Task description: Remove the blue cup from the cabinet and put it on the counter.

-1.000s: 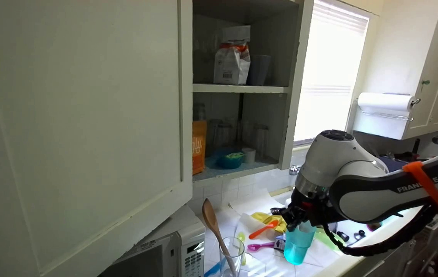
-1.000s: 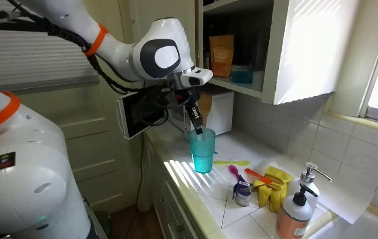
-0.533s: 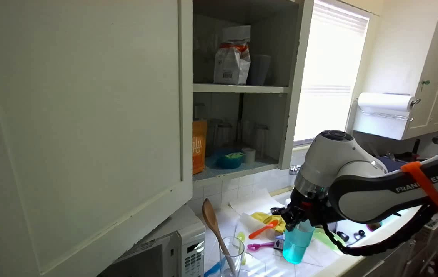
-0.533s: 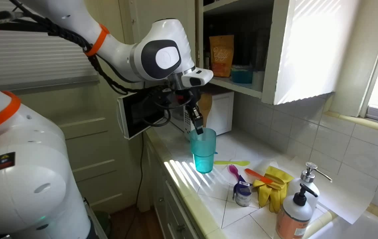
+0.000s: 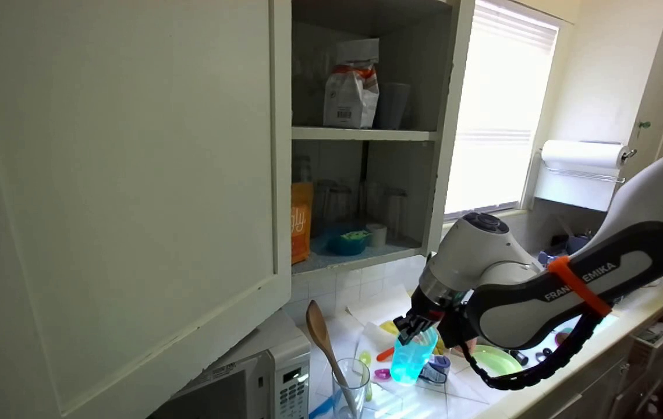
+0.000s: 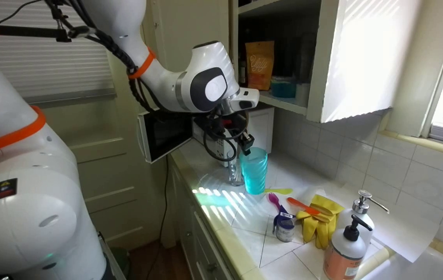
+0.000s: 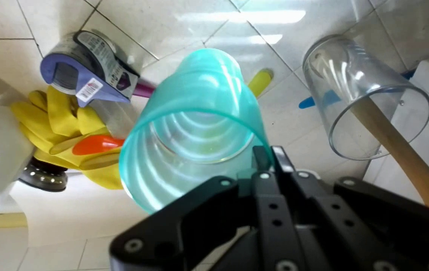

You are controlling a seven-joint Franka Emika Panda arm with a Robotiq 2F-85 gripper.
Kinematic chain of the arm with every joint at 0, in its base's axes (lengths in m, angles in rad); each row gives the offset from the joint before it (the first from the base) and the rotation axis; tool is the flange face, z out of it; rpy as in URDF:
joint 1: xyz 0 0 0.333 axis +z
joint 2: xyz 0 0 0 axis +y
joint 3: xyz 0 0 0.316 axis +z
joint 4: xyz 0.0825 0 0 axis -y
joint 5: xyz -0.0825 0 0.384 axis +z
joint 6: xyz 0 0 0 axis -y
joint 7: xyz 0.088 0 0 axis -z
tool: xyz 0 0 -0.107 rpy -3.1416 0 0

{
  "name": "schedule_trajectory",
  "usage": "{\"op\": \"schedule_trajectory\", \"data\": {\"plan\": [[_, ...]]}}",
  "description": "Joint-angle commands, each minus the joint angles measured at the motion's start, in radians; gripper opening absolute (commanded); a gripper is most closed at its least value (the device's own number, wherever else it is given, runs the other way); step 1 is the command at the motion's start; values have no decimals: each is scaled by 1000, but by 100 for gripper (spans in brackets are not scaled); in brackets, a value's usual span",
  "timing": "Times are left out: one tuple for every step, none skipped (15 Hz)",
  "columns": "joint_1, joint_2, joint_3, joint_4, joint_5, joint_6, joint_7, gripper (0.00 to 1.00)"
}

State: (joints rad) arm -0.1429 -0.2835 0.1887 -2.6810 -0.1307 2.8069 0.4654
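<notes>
The blue cup (image 5: 411, 359), a clear teal tumbler, is out of the cabinet and over the counter (image 5: 459, 397). It also shows in an exterior view (image 6: 255, 173), mouth up and slightly tilted, and in the wrist view (image 7: 203, 94). My gripper (image 7: 269, 158) is shut on its rim, one finger inside the wall and one outside. The gripper also shows in both exterior views (image 5: 408, 333) (image 6: 247, 149). I cannot tell whether the cup's base touches the counter. The cabinet (image 5: 366, 135) stands open above, holding a bag and glasses.
A clear glass (image 7: 365, 105) with a wooden spoon (image 5: 319, 331) stands beside the cup, near the microwave (image 5: 261, 378). Yellow gloves (image 6: 318, 229), a purple tape dispenser (image 7: 86, 71), colourful utensils and pump bottles (image 6: 345, 249) lie or stand on the other side. The cabinet door (image 5: 133, 174) hangs open.
The arm has carried the cup across the counter toward the glass with the spoon and the back wall. The grip on the rim appears the same. The other objects have not moved.
</notes>
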Motion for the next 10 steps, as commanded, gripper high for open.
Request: {"op": "schedule_trajectory", "data": {"plan": [[2,131,5,52,-27,81,-9,1],[4,154,4,60,-33,95,-5,1],[-5,172,16,68,-30,101,-2,1],[-3,189,16,76,-26,105,-2,1],[-2,203,17,83,-24,100,0,1],[0,216,17,91,-18,96,-3,1],[-1,227,18,96,-23,95,0,1],[3,237,18,101,-11,92,-5,1],[5,246,18,107,-6,89,-9,1],[7,254,18,112,1,86,-13,1]]}}
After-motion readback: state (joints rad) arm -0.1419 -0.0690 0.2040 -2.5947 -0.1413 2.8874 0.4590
